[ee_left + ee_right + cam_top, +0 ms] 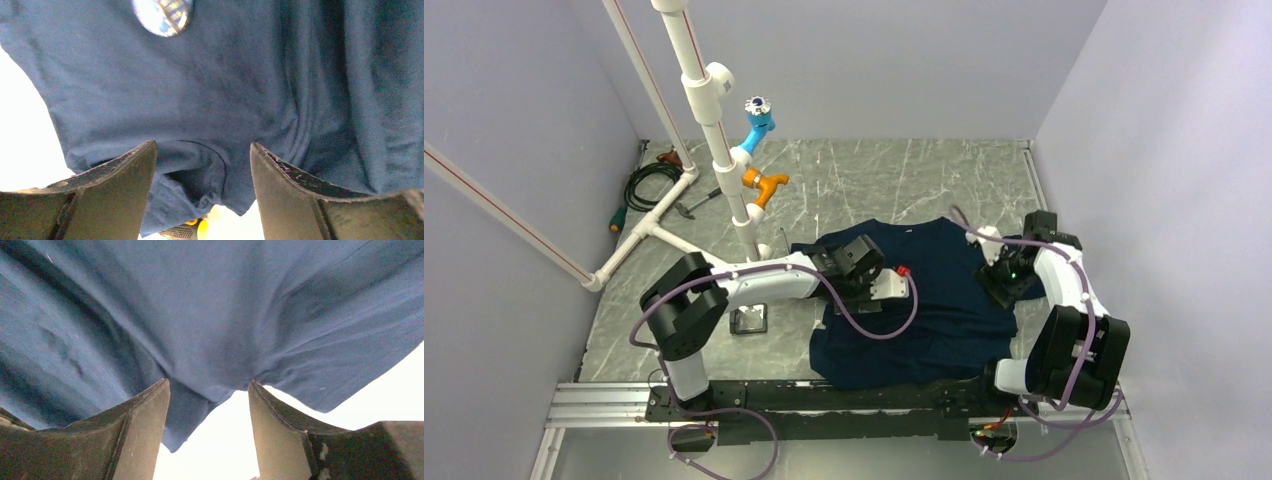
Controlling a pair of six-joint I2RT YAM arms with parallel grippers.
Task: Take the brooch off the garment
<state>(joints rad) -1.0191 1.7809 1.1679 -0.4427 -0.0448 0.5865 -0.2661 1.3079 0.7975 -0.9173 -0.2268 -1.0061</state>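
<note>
left wrist view: brooch at 11 o'clock beyond left gripper, fingers spread over shirt; right gripper likewise spread, left arm judged nearer

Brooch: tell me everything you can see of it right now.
The brooch shows only in the left wrist view, cut off by the top edge: a small round disc, pale blue with yellowish marks, glossy-looking. It lies flat against the garment, with dark navy cloth beside and below it. The left gripper is short of it, jaws open, not touching. Its fastening is hidden.
</note>
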